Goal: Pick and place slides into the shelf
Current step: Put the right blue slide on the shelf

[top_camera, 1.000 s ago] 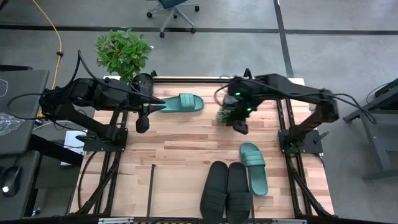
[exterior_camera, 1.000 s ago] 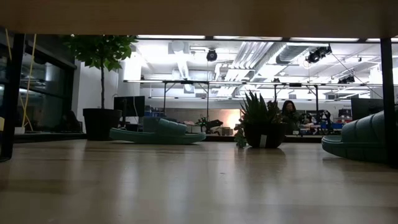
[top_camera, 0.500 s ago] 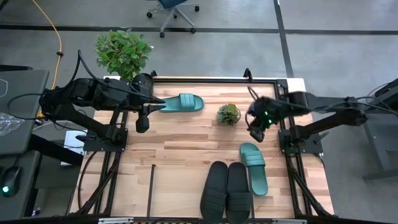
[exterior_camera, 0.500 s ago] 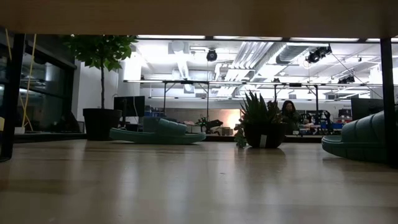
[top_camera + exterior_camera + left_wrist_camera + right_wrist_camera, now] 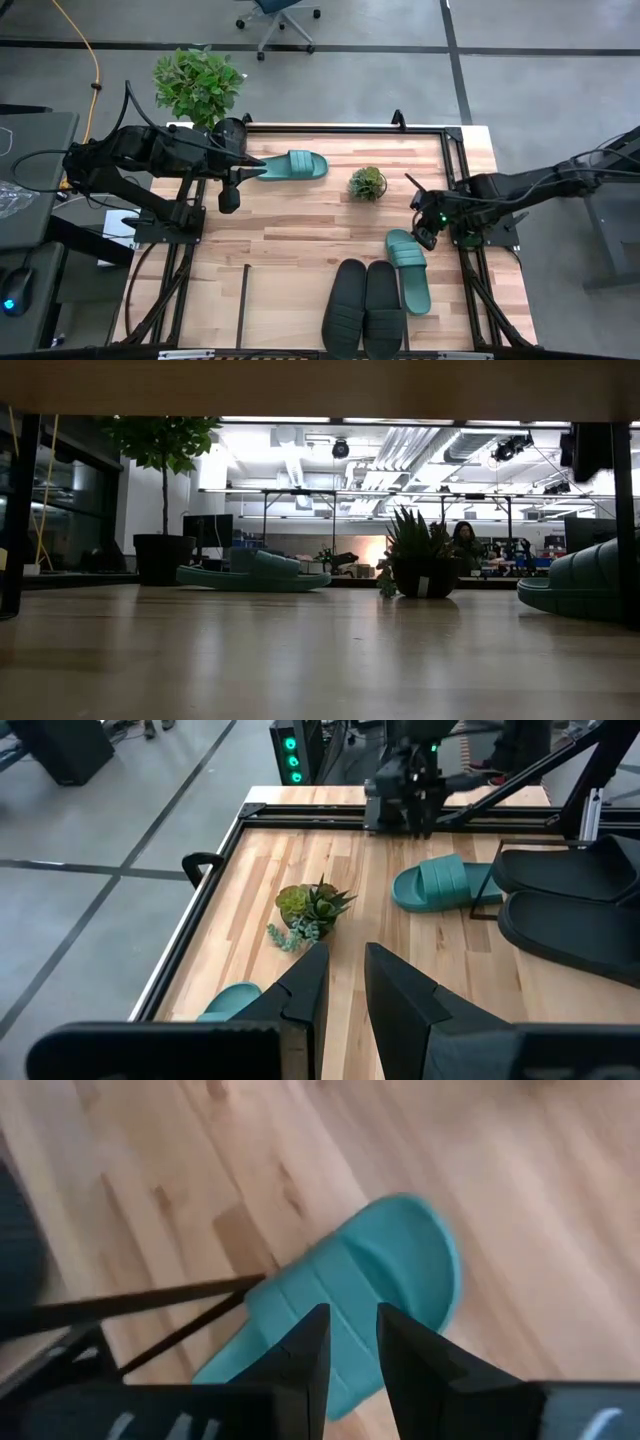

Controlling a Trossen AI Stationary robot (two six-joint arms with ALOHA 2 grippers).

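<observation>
Pale wood tabletop (image 5: 300, 225); grey floor (image 5: 350, 80); perhaps offices beyond
</observation>
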